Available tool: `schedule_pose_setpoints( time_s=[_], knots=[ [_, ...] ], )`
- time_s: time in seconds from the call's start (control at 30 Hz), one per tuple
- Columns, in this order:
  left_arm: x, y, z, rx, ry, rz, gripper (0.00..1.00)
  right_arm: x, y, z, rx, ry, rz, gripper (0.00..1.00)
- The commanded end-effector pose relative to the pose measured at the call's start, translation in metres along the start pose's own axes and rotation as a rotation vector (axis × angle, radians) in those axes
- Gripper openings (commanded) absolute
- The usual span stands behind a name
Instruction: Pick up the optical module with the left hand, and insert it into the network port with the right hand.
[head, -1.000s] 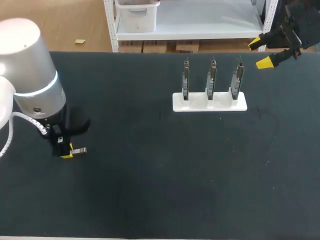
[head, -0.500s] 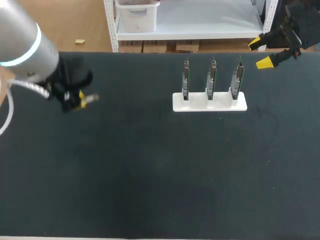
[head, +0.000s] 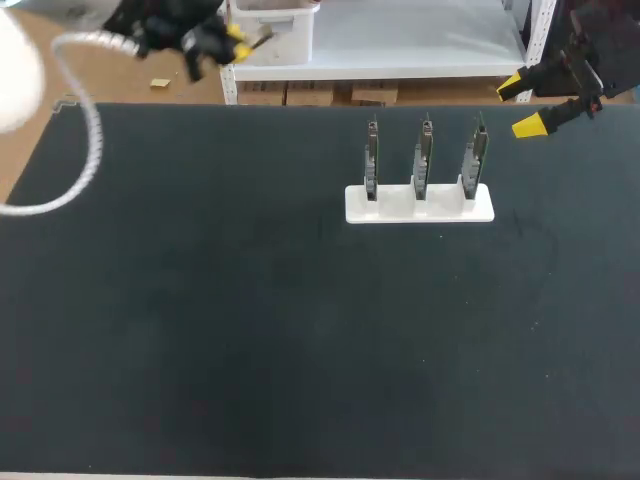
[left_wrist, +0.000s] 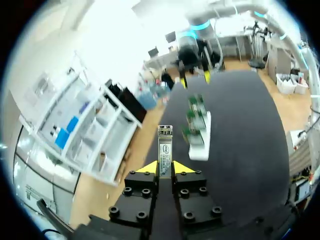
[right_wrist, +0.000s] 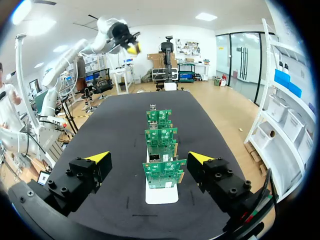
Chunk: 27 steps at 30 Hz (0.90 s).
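The optical module (left_wrist: 164, 149), a slim metal bar with a label, sticks out from between the yellow tips of my left gripper (left_wrist: 165, 168), which is shut on it. From overhead, the left gripper (head: 222, 40) hangs high over the table's far left edge, the module (head: 256, 38) pointing right. Three green circuit boards (head: 424, 155) stand upright in a white holder (head: 420, 205) at the back right. My right gripper (head: 524, 104) stands open just right of the boards. In its own view the right gripper (right_wrist: 149, 159) is wide open, with the nearest board (right_wrist: 161, 172) ahead between the fingers.
The black table mat (head: 300, 330) spreads wide in front of the holder. The boards stand in one row (right_wrist: 160, 132) along the holder (right_wrist: 161, 194), one behind another from the right wrist. My left gripper (right_wrist: 131, 47) shows high beyond them.
My left arm has risen from the table's front left and swung up and back toward the far left edge, carrying the module. The right arm has not moved.
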<state>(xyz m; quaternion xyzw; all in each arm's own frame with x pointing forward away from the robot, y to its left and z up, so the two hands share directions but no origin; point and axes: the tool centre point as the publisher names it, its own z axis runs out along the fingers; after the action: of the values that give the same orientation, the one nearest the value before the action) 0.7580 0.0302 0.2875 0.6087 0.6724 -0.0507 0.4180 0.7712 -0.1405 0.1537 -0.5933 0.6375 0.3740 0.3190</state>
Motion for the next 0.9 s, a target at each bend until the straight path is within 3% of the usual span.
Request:
schedule_pose_setpoints(
  time_s=[0.03, 0.2, 0.37, 0.63, 0.9],
  knots=[
    [-0.140, 0.055, 0.127, 0.141, -0.794, 0.037, 0.00, 0.000, 0.002, 0.000, 0.005, 0.000, -0.001, 1.00],
    [-0.181, 0.042, 0.164, 0.305, -0.954, -0.064, 0.00, 0.000, 0.002, 0.000, 0.005, 0.000, -0.001, 1.00],
    [-0.207, 0.019, 0.188, 0.401, -0.993, -0.067, 0.00, 0.000, 0.002, 0.000, 0.005, 0.000, -0.001, 1.00],
    [-0.201, -0.016, 0.214, 0.504, -1.020, -0.119, 0.00, 0.000, 0.002, 0.000, 0.005, 0.000, -0.001, 1.00],
    [-0.183, -0.030, 0.221, 0.489, -1.031, -0.208, 0.00, 0.000, 0.002, 0.000, 0.005, 0.000, -0.001, 1.00]
  ],
)
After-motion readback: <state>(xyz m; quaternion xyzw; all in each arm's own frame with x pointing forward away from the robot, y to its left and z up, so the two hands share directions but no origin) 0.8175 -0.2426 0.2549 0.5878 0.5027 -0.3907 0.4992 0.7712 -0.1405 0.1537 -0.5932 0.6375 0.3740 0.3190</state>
